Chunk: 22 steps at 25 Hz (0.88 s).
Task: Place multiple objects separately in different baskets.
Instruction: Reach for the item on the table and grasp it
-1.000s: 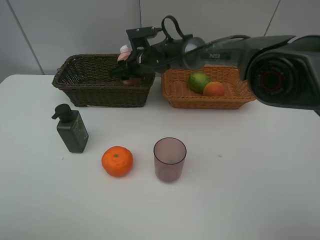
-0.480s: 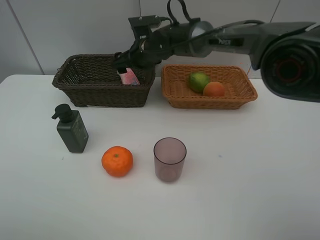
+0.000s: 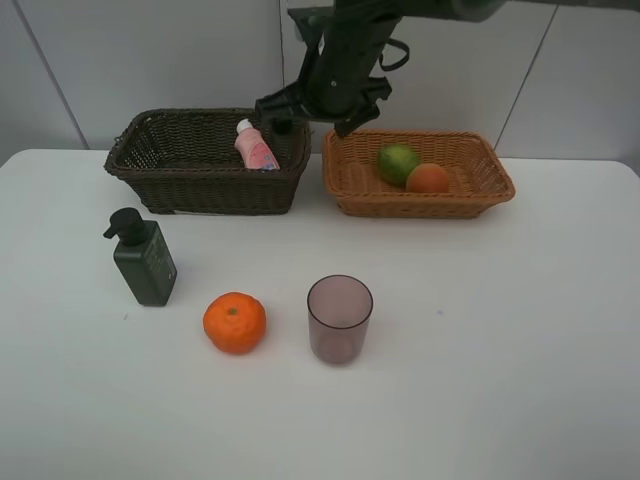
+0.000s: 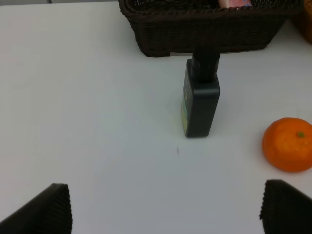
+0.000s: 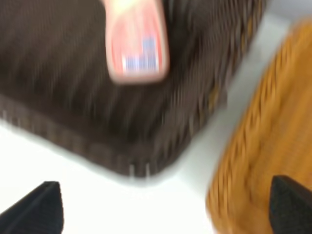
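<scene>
The small pink bottle (image 3: 255,148) (image 5: 136,44) leans inside the dark brown basket (image 3: 180,190) (image 5: 58,97), free of any grip. Above the gap between the two baskets, my right gripper (image 3: 308,115) (image 5: 165,204) hangs open and empty. The green fruit (image 3: 398,162) and the peach (image 3: 428,178) lie in the light tan basket (image 3: 420,205) (image 5: 263,146). On the table stand the dark green pump bottle (image 3: 145,260) (image 4: 201,100), the mandarin (image 3: 234,322) (image 4: 288,144) and the purplish cup (image 3: 339,318). My left gripper (image 4: 165,209) is open, short of the pump bottle.
The white table (image 3: 500,350) carries everything, with a pale wall close behind the baskets. In the left wrist view the dark basket (image 4: 204,31) stands right behind the pump bottle. The right wrist view is motion-blurred.
My right gripper opened and let go of the pink bottle, which now rests in the dark basket. The right arm then rose and swung right. The left gripper is unchanged.
</scene>
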Each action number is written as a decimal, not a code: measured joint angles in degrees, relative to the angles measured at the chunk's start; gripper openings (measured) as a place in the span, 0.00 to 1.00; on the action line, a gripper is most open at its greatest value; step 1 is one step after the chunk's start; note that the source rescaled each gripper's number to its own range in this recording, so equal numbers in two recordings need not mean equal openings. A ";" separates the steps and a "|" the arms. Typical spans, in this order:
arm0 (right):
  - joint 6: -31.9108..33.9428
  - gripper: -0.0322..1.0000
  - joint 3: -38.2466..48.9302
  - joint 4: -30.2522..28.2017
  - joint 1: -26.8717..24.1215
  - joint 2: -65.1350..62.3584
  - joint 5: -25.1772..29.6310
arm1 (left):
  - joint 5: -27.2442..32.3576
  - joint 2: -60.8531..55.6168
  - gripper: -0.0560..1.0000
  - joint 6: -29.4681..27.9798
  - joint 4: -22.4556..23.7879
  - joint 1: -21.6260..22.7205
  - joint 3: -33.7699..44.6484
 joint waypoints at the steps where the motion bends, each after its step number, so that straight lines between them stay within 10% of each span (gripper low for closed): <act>1: -0.46 0.80 2.76 1.12 -0.47 -1.83 0.06 | 0.00 0.00 1.00 0.00 0.00 0.00 0.00; 22: -4.30 0.80 52.03 4.99 -29.71 -61.99 -0.57 | 0.00 0.00 1.00 0.00 0.00 0.00 0.00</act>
